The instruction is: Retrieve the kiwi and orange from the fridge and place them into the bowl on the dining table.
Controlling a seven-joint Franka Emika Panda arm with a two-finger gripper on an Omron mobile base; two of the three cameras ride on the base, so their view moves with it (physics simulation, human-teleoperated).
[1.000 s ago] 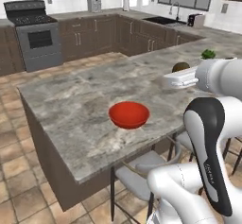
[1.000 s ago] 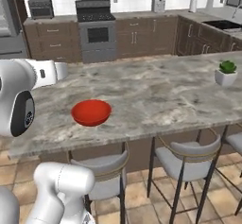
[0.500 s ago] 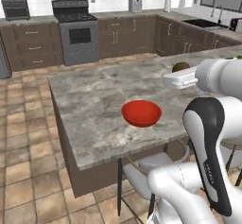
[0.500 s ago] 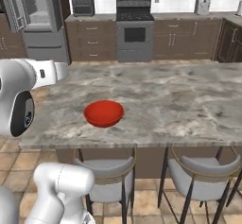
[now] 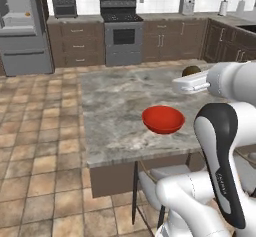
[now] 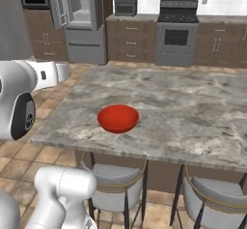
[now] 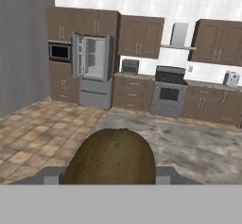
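One brown kiwi (image 7: 113, 156) fills the six o'clock part of the hand view, clenched between the gripper (image 7: 113, 173)'s fingers, whose grey sides show just left and right of it. In the left base view the same fruit peeks out as a dark round shape at about two o'clock, just above the white forearm. On the dining table (image 5: 117, 111) the red bowl (image 5: 163, 119) sits upright near the front edge, apart from the hand. Far back, at ten o'clock in the hand view, the fridge (image 7: 92, 69) stands with both upper doors open, its pale shelves showing. A tiny orange (image 5: 27, 15) speck rests on a fridge shelf in the left base view.
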